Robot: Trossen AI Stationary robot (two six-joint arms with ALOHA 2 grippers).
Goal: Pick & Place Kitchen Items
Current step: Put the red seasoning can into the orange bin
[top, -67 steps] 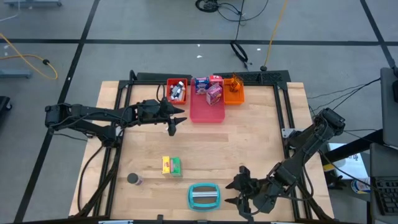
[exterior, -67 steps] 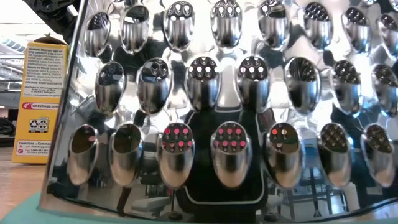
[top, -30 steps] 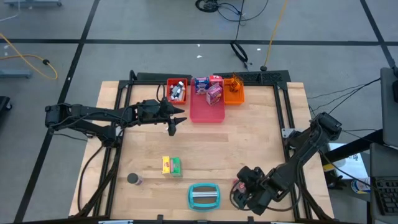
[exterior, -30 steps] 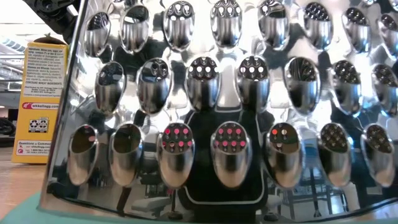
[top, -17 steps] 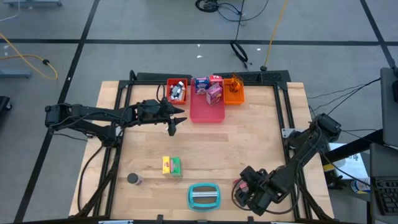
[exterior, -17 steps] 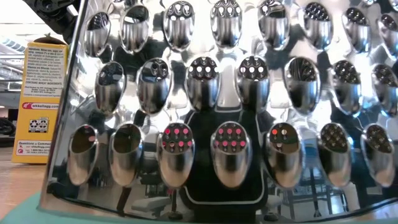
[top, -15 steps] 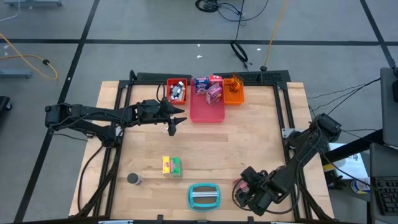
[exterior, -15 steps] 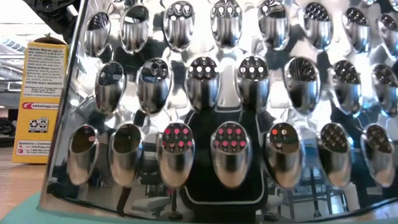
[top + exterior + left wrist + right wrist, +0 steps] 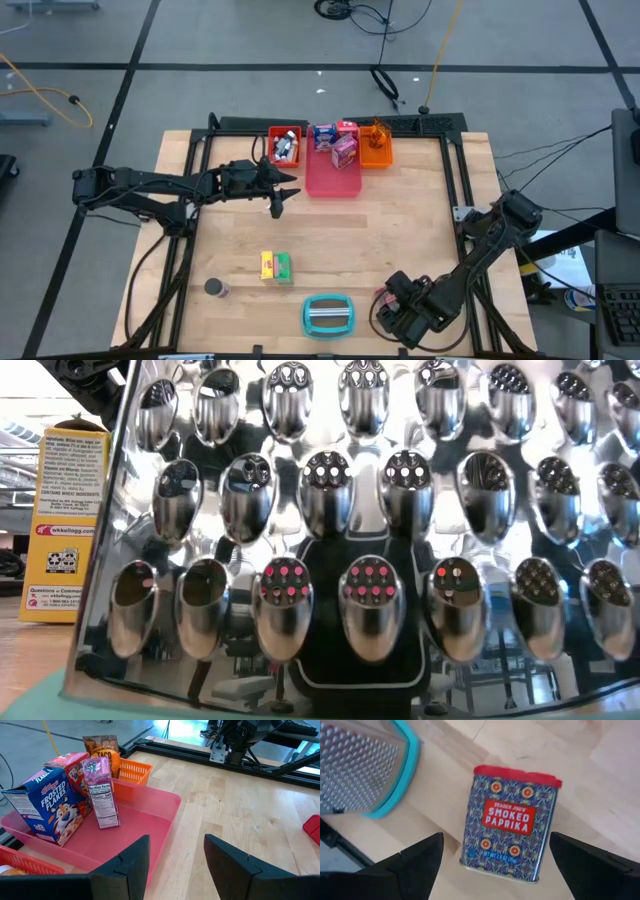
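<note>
Right hand (image 9: 492,855) open above smoked paprika tin (image 9: 510,822), fingers either side, apart | tin lies on desk (image 9: 470,750) beside teal-edged grater (image 9: 360,770), near edge | left hand (image 9: 175,865) open, beside pink tray (image 9: 150,827) holding cereal boxes (image 9: 45,805)

In the low view, nearly everything behind the shiny metal grater with teal rim (image 9: 350,540) is hidden, and the yellow cardboard box (image 9: 68,525) beside it is partly covered.
</note>
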